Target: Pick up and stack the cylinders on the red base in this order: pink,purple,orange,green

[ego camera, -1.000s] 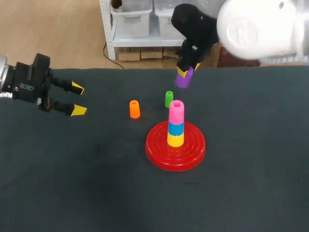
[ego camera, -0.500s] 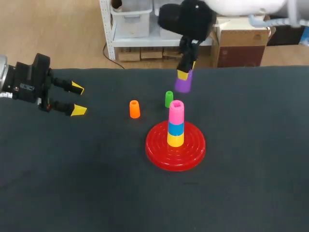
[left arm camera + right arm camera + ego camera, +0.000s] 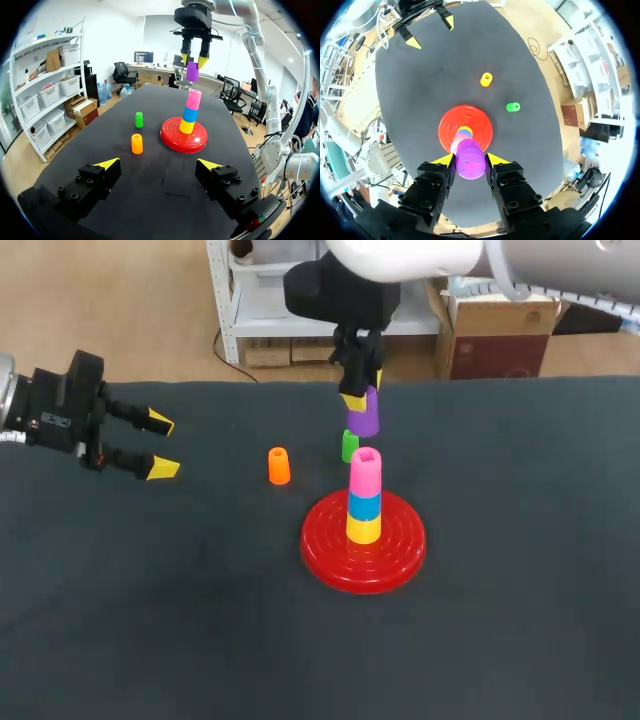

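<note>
Table covered in dark cloth fills most of the head view. Right of centre on it sits the round red base. On the base stands a short upright tower of three cylinders: yellow at the bottom, blue in the middle, pink on top.

The right arm enters from the upper right of the frame and reaches to the upper middle, pointing down. Its end effector grips the purple cylinder, with one yellow-tipped finger pressed to each side. In the head view the purple cylinder hangs in the air just above the pink one in the frame, not touching it. The left wrist view also shows a clear gap between purple and pink. In the right wrist view the pink top and the red base show just past the held cylinder, slightly off to one side of it.

The green cylinder stands upright on the table just up and left of the tower, partly hidden behind the purple one. The orange cylinder stands upright farther left, near the green one and apart from the base.

At the left edge of the frame the left end effector has its fingers spread wide with nothing between them. It is well apart from all the cylinders.
</note>
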